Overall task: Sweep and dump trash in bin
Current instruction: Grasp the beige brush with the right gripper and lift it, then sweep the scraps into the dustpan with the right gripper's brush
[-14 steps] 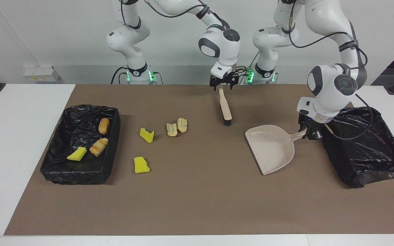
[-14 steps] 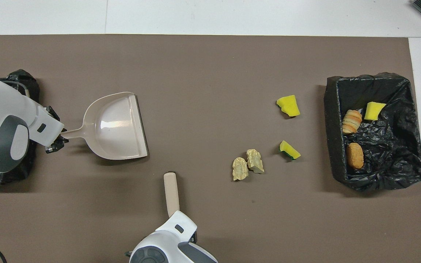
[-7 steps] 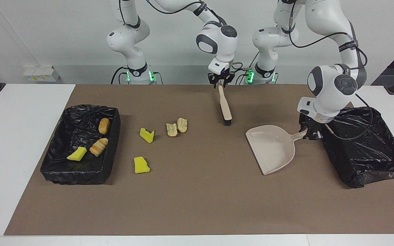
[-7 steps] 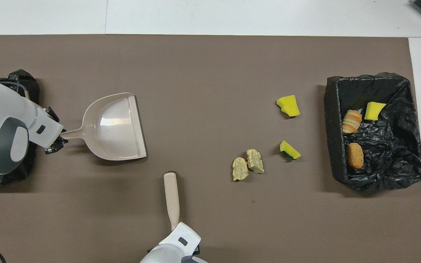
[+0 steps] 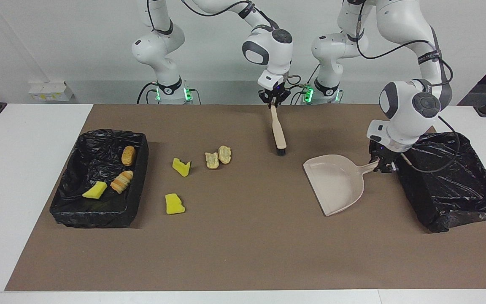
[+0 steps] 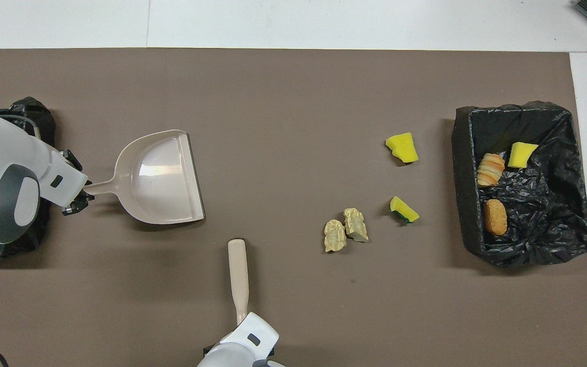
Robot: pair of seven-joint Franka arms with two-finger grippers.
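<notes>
Working across the facing view from the right arm's end, I saw 3 scraps [image 5: 112, 175] already in the bin [image 5: 139, 141] and 4 loose on the mat: 2 yellow chunks [image 5: 174, 204] just beside the bin and 2 tan pieces [image 5: 218, 157] touching each other, nearer the middle. My right gripper [image 5: 273, 102] stood nearly vertical over the brush [image 5: 278, 133] handle's tip, the end nearer the robots; its fingers looked closed on that tip. To do this grasp well, I judged I should confirm a firm hold before lifting, since so slim a handle held at its end could pivot. My left gripper [image 5: 383, 165], wrist bent low beside the second bin [image 5: 475, 185], was clamped on the dustpan [image 5: 335, 183] handle, pan flat on the mat, mouth toward the trash.
</notes>
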